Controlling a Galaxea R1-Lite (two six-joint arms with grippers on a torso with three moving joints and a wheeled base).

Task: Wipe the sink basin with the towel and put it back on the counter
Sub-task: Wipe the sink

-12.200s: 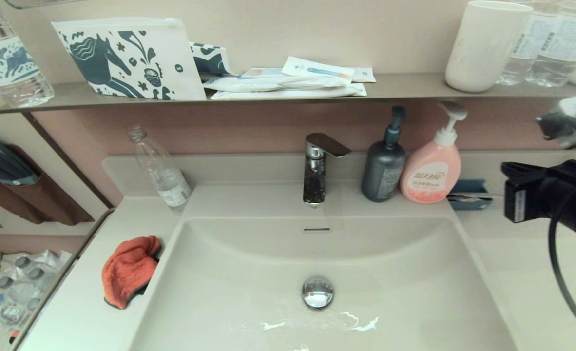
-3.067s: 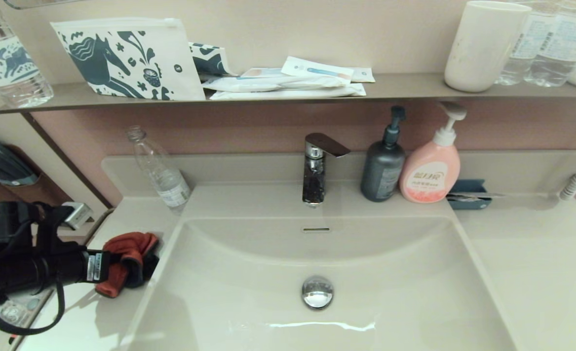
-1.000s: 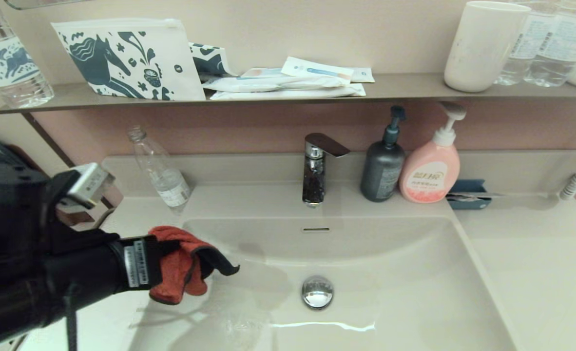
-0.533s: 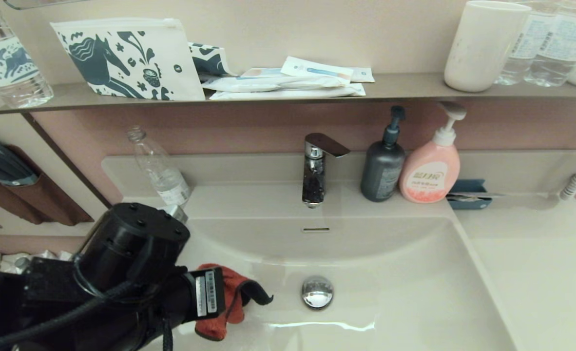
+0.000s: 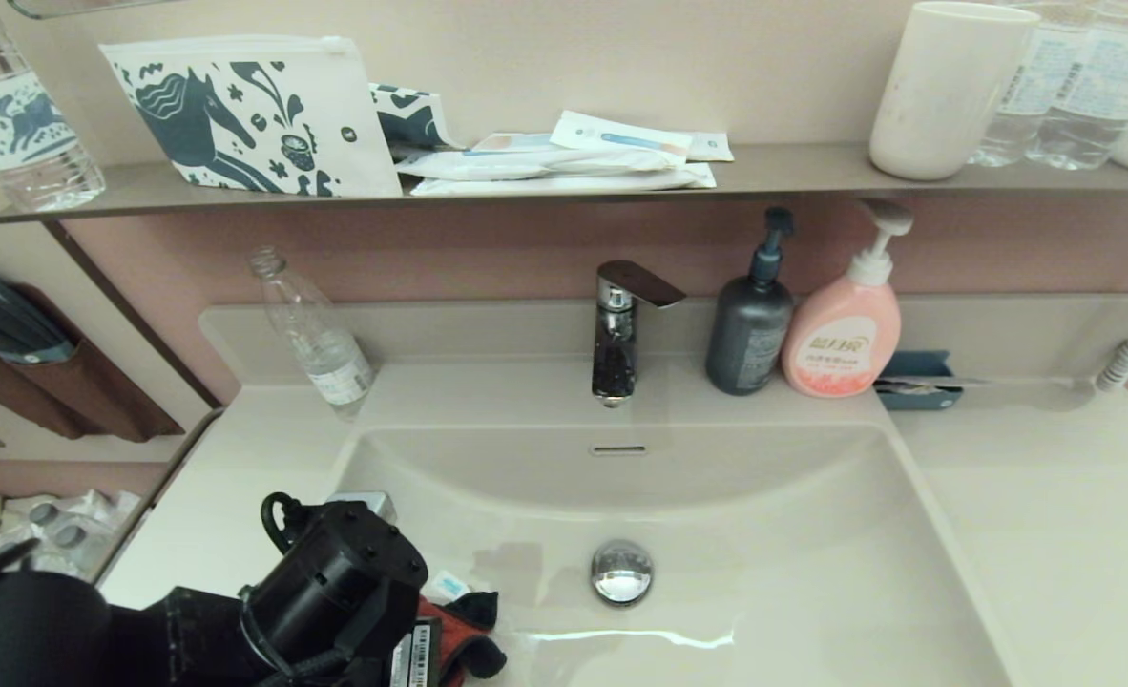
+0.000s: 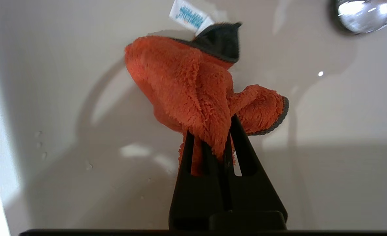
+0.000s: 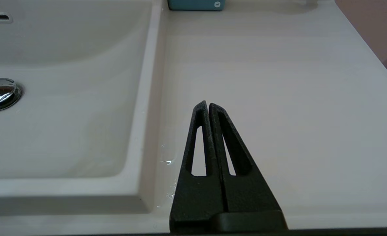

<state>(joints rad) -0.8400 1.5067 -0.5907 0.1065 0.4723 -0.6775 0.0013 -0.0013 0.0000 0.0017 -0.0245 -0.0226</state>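
1. The left claw (image 6: 213,144) is clamped on the towel (image 6: 193,88). Its two black fingers pinch a fold of the fluffy orange cloth, and the rest bunches out in front with its dark grey edge and a little white tag showing.

2. The towel is down inside the sink (image 5: 774,534), on the left side, near the front. In the head view only a small bit of the towel (image 5: 464,620) peeks out from under the black left arm. The shiny drain plug (image 5: 621,571) is near it, off to the right.

3. I think the step in hand is the start of the wiping. The towel looks low over the sink floor, but I cannot tell if it is pressing on it yet.

4. The next move should push the towel onto the sink floor and rub it back and forth, across and around the drain plug. The claw needs to hold tight so the soft towel does not slip out.

5. After that, the towel has to go back on the bench (image 5: 230,458) at the left of the sink, which is bare now.

6. The right claw (image 7: 208,106) is parked over the bench on the right side of the sink. Its fingers are pressed together with nothing in them.
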